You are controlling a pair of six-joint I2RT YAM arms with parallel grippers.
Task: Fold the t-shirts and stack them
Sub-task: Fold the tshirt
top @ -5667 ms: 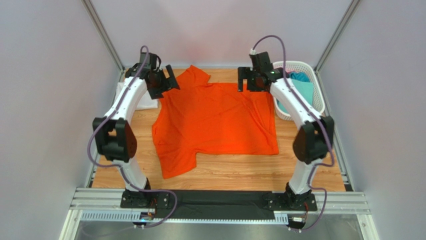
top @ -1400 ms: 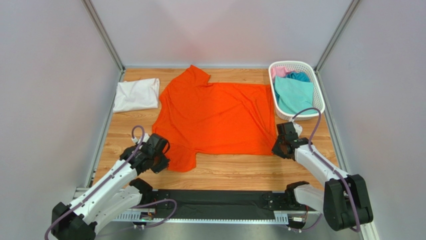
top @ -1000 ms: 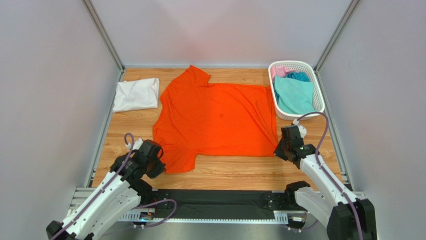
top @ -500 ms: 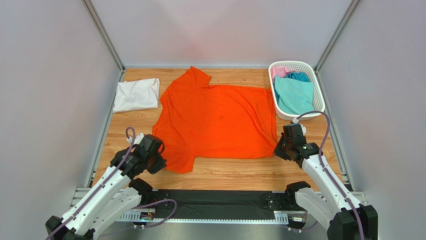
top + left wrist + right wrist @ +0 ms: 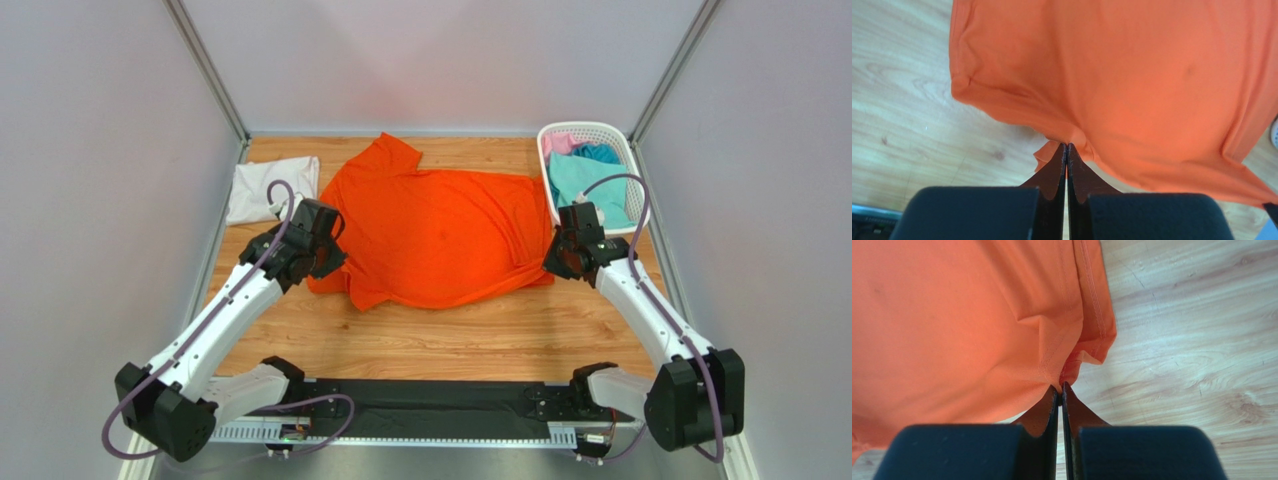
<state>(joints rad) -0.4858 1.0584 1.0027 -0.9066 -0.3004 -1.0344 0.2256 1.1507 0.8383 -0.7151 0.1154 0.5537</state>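
The orange t-shirt (image 5: 435, 230) lies on the wooden table, its near part lifted and carried over toward the back. My left gripper (image 5: 325, 258) is shut on the shirt's near-left edge, the cloth (image 5: 1112, 75) pinched at its fingertips (image 5: 1067, 146). My right gripper (image 5: 552, 262) is shut on the near-right hem corner (image 5: 1087, 340), pinched at its fingertips (image 5: 1060, 387). A folded white t-shirt (image 5: 262, 188) lies at the back left. Teal (image 5: 580, 180), pink (image 5: 562, 143) and blue (image 5: 600, 153) t-shirts lie in the basket.
The white lattice basket (image 5: 545, 165) stands at the back right, just beyond my right gripper. Bare wooden table (image 5: 450, 335) spreads between the shirt and the black rail at the near edge. Grey walls close in both sides.
Both grippers have moved toward the back with the shirt's near edge, so the orange shirt now covers less of the table's near part.
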